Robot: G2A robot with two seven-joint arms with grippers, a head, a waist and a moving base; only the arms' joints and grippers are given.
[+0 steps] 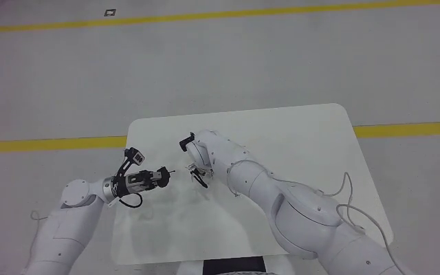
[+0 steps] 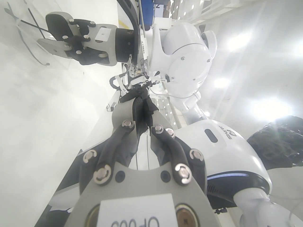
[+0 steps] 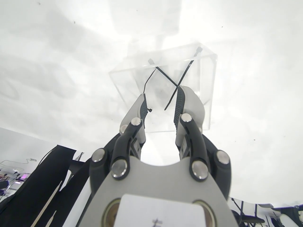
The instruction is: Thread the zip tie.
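A clear plastic box (image 3: 206,90) stands on the white table (image 1: 295,137) and holds several black zip ties (image 3: 165,75), two of them crossed. My right gripper (image 3: 161,95) hangs open right over the box, its fingertips at the crossed ties with nothing clamped. From the left wrist view this right gripper (image 2: 46,32) is poised above the box (image 2: 26,8). My left gripper (image 2: 142,102) is shut on a black zip tie (image 2: 129,96) that sticks out at its tips. It sits a short way to the side of the right gripper (image 1: 199,175), above the table's near left part.
The table's near left edge lies close under the left arm (image 1: 75,199). The right arm (image 1: 275,192) stretches across the table's near middle. Grey floor with yellow lines (image 1: 220,14) surrounds the table.
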